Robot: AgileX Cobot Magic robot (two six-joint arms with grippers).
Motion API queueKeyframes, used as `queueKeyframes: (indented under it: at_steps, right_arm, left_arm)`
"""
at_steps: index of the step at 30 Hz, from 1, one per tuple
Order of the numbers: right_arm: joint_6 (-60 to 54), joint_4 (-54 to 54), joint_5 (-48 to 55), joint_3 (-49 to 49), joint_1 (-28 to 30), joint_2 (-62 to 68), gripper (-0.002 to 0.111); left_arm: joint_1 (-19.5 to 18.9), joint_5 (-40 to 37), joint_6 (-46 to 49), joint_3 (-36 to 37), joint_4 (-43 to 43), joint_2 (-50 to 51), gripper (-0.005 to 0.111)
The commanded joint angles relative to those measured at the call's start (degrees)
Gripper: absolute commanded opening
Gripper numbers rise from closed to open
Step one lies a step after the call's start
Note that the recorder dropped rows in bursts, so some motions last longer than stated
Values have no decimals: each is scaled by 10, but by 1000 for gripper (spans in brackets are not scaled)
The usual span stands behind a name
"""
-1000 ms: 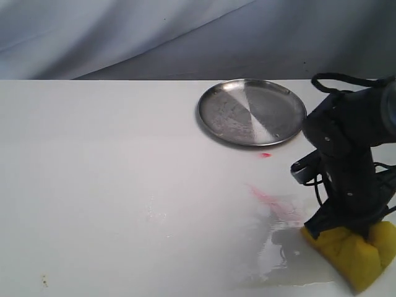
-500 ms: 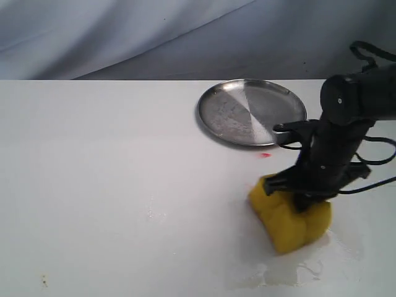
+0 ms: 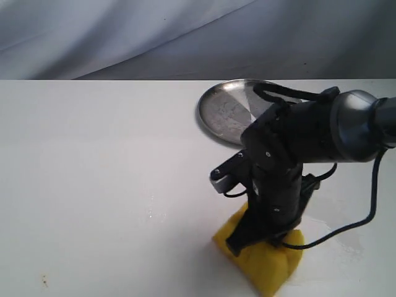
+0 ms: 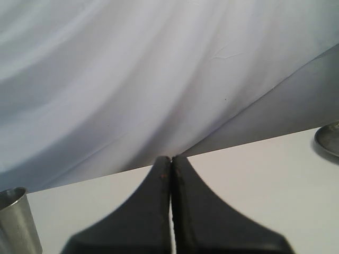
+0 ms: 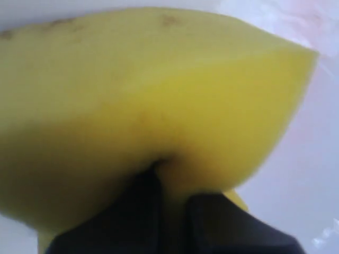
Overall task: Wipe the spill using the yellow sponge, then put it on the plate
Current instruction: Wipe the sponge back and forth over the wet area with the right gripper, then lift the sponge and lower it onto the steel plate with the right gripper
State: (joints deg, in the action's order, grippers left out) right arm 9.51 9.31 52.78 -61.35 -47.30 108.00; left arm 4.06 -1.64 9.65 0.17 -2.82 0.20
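Note:
My right gripper (image 3: pixel 263 238) is shut on the yellow sponge (image 3: pixel 263 261) and presses it onto the white table near the front edge. In the right wrist view the yellow sponge (image 5: pixel 148 95) fills most of the picture, pinched between the black fingers (image 5: pixel 140 206). The silvery plate (image 3: pixel 226 111) lies behind the arm, partly hidden by it. No amber spill shows. My left gripper (image 4: pixel 171 164) is shut on nothing, off to the side, and does not appear in the exterior view.
A wet sheen (image 3: pixel 334 241) lies on the table to the right of the sponge. A metal cup (image 4: pixel 18 222) stands at the edge of the left wrist view, where the plate's rim (image 4: pixel 328 140) also shows. A grey cloth backdrop (image 3: pixel 124 31) hangs behind the table.
My right gripper has dragged the sponge leftward across the wet patch, from the front right corner to the front middle. The pink-red streak no longer shows. The left gripper has not moved.

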Motion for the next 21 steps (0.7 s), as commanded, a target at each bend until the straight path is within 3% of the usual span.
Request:
queueKeyframes:
  at_steps: [1,7,15,21]
  right_arm:
    - [63,151,72,60,19,4,0]
    - [87,198,80,116,88,-5,0]
    - [106,233,48,119,191,-6,0]
    - [118,267,68,8,227,-6,0]
  left_arm:
    - [-1,4,-5,-2,4,-2,0]
    - [-1,4,-5,-2,4,-2,0]
    - [-1,4,-5,-2,4,-2,0]
    - [-1,4,-5,-2,4,-2,0]
